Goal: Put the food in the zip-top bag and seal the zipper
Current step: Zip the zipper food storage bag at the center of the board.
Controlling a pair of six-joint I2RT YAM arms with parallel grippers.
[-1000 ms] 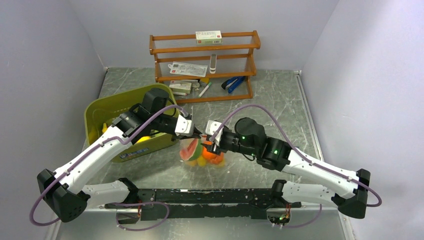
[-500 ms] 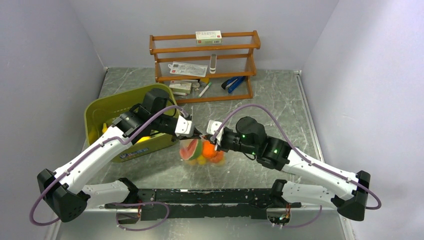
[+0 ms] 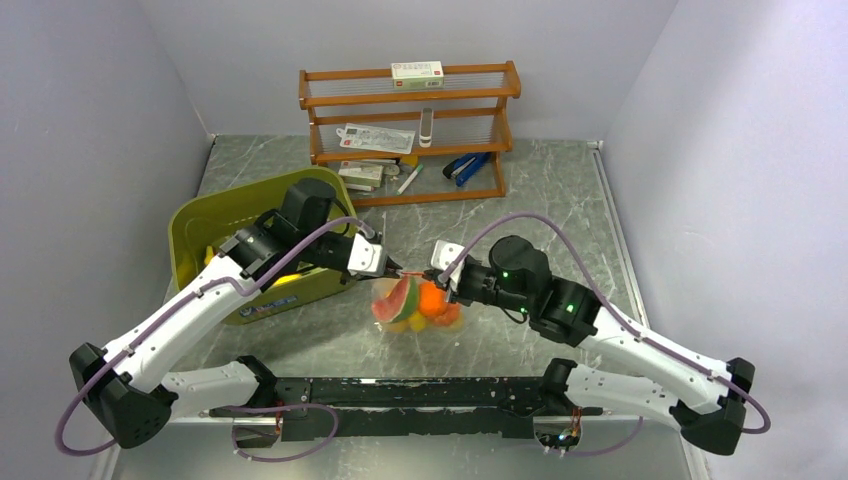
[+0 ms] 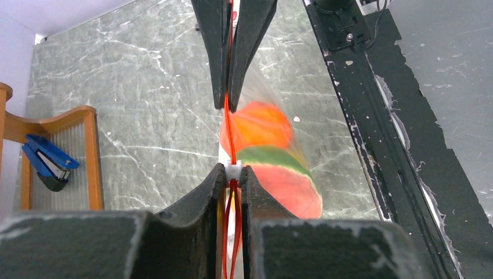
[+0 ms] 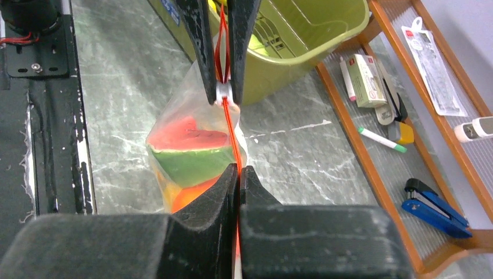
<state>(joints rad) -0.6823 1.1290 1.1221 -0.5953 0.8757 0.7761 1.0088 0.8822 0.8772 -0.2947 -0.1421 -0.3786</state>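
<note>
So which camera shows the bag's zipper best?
Right wrist: the zipper runs as a sharp red line, white tab included. Left wrist shows it too, but against orange fruit. The top view gives only a tiny sliver.

bag (image 5: 174, 110): clear, upright, bulging | food (image 5: 189, 154): watermelon wedge, orange pieces, inside bag | zipper (image 5: 231, 131): orange-red strip, taut along top

- A grey-green marbled tabletop (image 3: 560, 230) spreads across the whole scene.
- Plain pale lilac-grey walls (image 3: 230, 50) close it in (back, left and right).
- An orange-brown wooden three-tier rack (image 3: 345, 98) stands against the back wall.
- A flat black rail (image 3: 420, 392) runs along the near edge.
- The light is soft and even, with faint shadows.
</note>
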